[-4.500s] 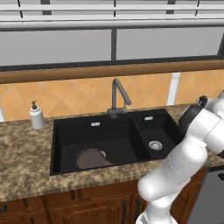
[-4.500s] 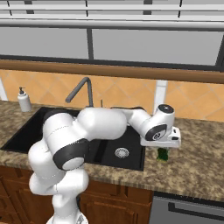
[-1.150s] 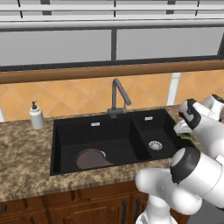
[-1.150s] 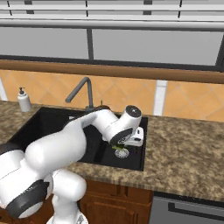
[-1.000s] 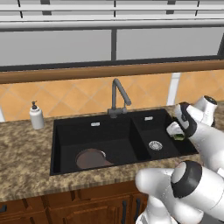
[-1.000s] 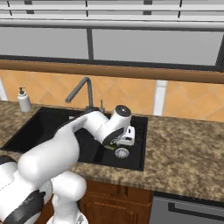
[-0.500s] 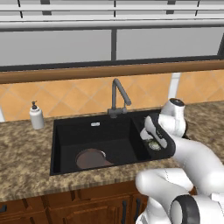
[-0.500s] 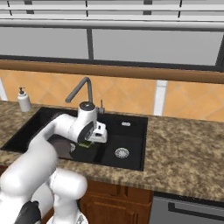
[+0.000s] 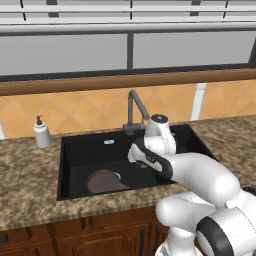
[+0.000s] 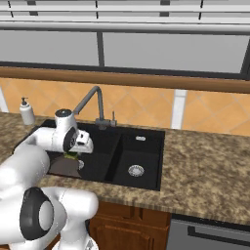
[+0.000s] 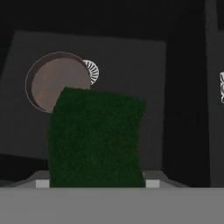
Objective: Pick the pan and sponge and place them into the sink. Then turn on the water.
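Two base cameras look forward and down from behind the arm, left and right; both take in the sink (image 9: 100, 155) (image 10: 141, 146) and faucet (image 9: 136, 107) (image 10: 93, 105). The hand camera looks down, close, into the large basin.

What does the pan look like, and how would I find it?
Look at the black sink in the speckled counter, then into its large basin, under the robot's hand. The pan lies flat on the bottom there: a round, shallow, brown-grey dish, bigger and duller than the small silver drain beside it.
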